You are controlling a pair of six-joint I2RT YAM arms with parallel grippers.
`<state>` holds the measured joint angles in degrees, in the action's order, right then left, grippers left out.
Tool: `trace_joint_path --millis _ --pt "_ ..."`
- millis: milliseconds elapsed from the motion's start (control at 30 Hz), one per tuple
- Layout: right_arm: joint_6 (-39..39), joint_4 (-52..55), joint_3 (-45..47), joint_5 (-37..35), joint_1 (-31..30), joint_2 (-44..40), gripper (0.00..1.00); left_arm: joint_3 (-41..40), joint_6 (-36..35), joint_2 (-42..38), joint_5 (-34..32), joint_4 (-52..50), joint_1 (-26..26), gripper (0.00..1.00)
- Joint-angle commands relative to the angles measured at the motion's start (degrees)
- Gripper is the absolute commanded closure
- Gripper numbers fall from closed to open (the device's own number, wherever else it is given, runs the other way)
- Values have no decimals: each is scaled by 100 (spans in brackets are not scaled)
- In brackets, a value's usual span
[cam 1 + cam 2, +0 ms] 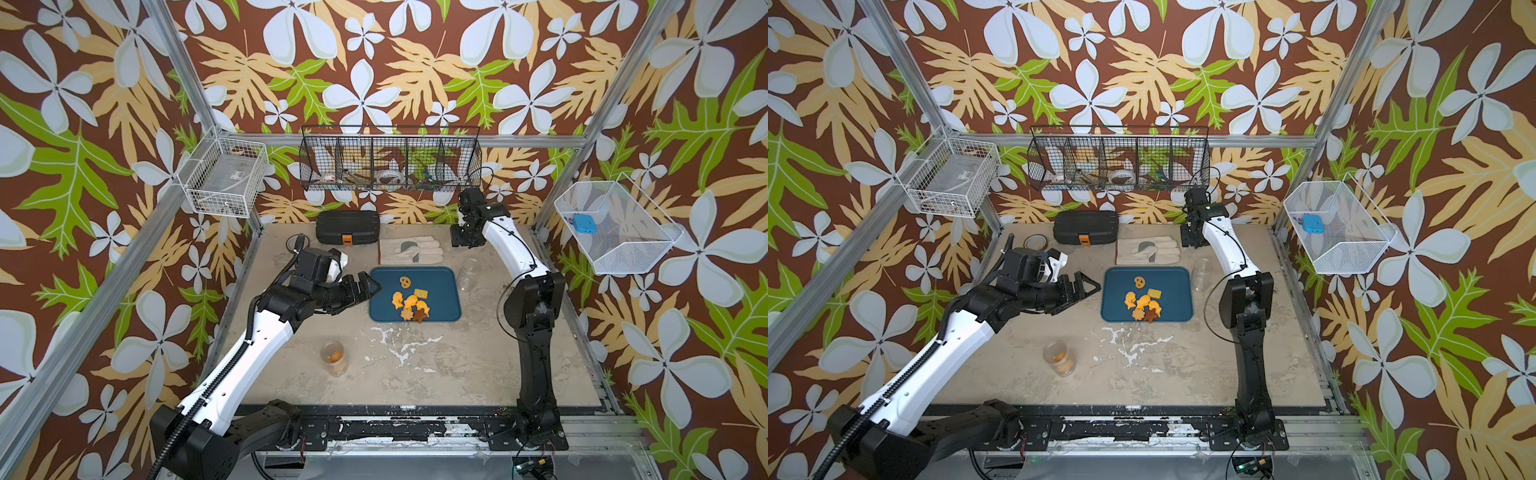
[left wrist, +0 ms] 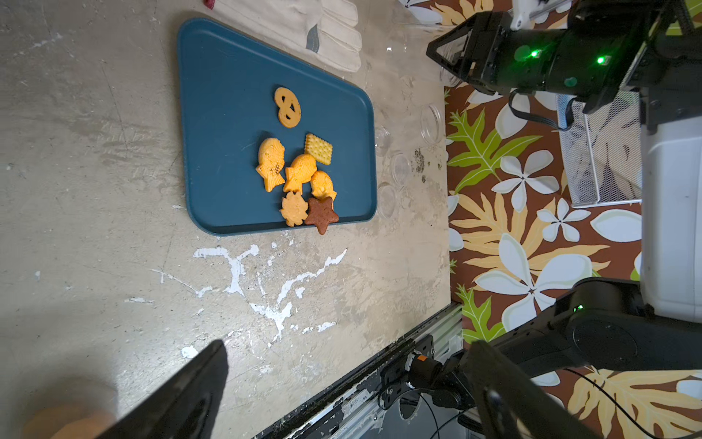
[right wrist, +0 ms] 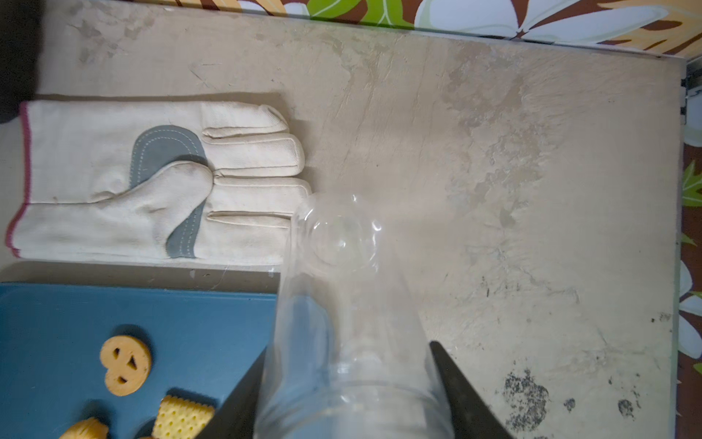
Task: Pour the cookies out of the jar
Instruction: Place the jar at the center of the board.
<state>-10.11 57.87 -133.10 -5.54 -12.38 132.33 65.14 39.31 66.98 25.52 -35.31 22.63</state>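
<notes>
- Clamped shut on the empty clear jar [image 3: 342, 296] with the right gripper [image 3: 349, 346]: one black finger [image 3: 243, 399] pressed to each side of the wall near the threaded mouth, jaws no wider than the jar itself.
- Held lengthwise between those jaws, mouth at the wrist end, base out past the jaw tips, nothing inside.
- Beyond the right jaw tips, next to the jar's base: fingertips of a white work glove [image 3: 114, 182]; cannot tell whether touching.
- Off to one side of the right jaws: an edge of the blue tray [image 3: 190, 311].
- Released and spread wide at the left gripper [image 1: 370, 291]: nothing between the jaws, nothing gripped.
- Just ahead of the left jaw tips: the nearest edge of the tray, right beside one tip in both top views; cannot tell whether in contact.
- Farther ahead of the left jaws, lying on the tray, well apart from both sets of jaws: the cookies [image 2: 300, 171], seven in all. A pretzel alone, then a square cracker, three fish, a flower shape and a brown star clustered together, one star point poking over the tray rim.
- Back behind the left jaws, well apart, toward that arm's base: a second jar [image 1: 333, 357] upright on the table [image 2: 95, 190], with a few orange cookies inside.
</notes>
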Motion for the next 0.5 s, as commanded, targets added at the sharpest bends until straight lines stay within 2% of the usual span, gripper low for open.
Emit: trace_joint_path --millis 0,467 --pt "135 -39 -84 -147 3 137 53 84 -200 38 -144 -81 4 0" --pt "130 -47 -173 -16 -1 580 52 218 -306 188 -229 -99 4 0"
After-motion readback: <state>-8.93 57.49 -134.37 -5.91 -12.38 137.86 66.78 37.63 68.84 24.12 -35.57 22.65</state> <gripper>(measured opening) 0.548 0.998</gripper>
